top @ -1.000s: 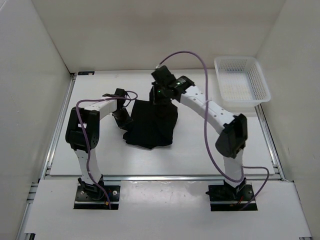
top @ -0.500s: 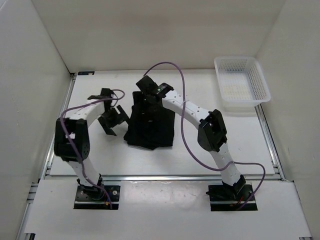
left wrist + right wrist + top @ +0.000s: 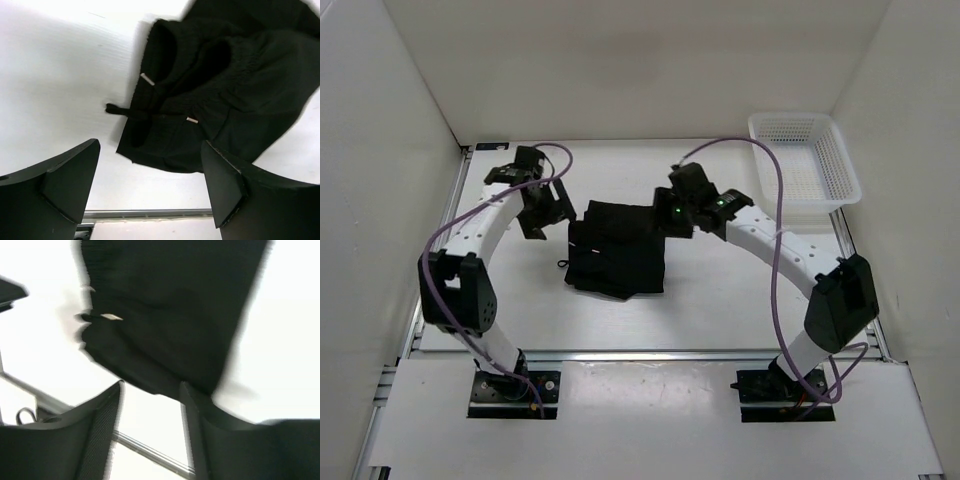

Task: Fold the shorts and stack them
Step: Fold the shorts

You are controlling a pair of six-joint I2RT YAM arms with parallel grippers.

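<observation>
Black soft fabric shorts (image 3: 618,262) lie bunched just ahead of both jaws; left gripper (image 3: 150,150) gapes wide, right gripper (image 3: 151,387) parted narrower, both empty. Pinching one layer could unravel the fold

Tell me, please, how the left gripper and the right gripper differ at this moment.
The left gripper stands off the left side of the shorts; the right gripper hangs at their far right corner. In the wrist views, the left gripper's jaws gape wide, while the right gripper's show a narrower gap. Both are open and hold nothing.
</observation>
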